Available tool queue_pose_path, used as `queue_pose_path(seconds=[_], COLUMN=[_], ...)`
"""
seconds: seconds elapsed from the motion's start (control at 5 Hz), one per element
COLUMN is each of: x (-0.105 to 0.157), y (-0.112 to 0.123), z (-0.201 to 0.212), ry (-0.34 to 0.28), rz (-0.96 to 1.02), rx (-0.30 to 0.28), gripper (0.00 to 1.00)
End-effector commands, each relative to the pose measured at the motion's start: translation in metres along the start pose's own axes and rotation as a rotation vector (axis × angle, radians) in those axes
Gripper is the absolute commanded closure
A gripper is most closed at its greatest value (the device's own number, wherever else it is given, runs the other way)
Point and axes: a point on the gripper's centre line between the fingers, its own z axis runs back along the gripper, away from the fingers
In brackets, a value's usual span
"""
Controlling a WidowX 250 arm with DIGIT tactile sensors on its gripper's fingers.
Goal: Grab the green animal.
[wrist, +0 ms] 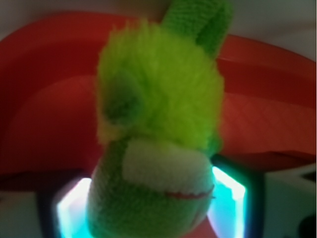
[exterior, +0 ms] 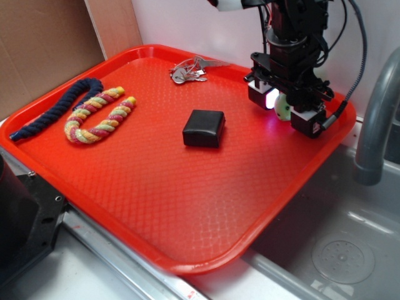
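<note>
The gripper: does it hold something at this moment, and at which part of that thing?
The gripper appears shut on the green animal, with the fingers on both sides of its face end; the fuzzy body and tail fin stick out beyond them.

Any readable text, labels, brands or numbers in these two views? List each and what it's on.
None can be read.
A small red mark on the black gripper housing: too small to read.
Nothing shows on the small black box, metal keys, red plastic tray or fuzzy lime-green plush animal.
</note>
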Motion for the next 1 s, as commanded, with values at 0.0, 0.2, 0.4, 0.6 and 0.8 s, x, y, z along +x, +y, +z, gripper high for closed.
queue_pose_path(seconds=[0.0,0.2,0.4,0.6,0.8], x=[-0.02,-0.058,-0.093,-0.117,-0.143], y=[0.024,0.052,0.072,0.073,0.075], z=[0.044,0.091,0.146,0.189,0.219], ry=[-0.03,0.006,0.056,0.089,0.107], rz=[0.064,0.091,0.045,0.055,0.063], rx=[-0.032,-0.076,-0.021,0.005,-0.002], gripper=[1.0,1.0,1.0,1.0,1.0])
